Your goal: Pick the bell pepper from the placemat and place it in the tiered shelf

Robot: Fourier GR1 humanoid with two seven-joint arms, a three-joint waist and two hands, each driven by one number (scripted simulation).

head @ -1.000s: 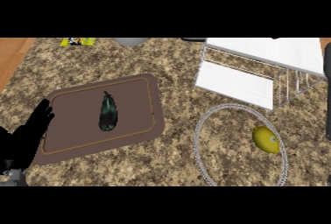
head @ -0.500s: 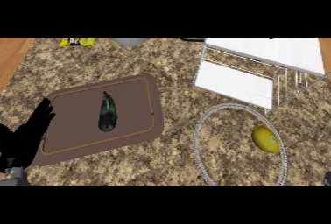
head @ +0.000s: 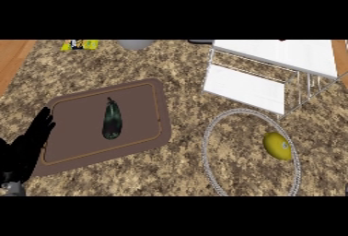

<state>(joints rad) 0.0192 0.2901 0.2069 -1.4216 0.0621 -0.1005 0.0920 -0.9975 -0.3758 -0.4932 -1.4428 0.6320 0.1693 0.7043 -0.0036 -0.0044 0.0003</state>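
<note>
Left hand (head: 31, 147) is resting open at the placemat's (head: 146, 133) left edge — fingers straight. Dark bell pepper (head: 111, 119) is lying mid-placemat, bare surface (head: 176, 73) separating it from the tiered shelf (head: 248, 87).

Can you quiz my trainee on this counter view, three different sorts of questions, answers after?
1. True or false: the bell pepper lies on the placemat.
2. Which thing lies inside the wire ring? A) a lemon B) the pepper C) nothing
3. Fill in: the left hand shows at the placemat's ____ edge.

Key: 1 true. 2 A, the lemon. 3 left; its fingers are straight and hold nothing. The tiered shelf stands at upper right.
</note>
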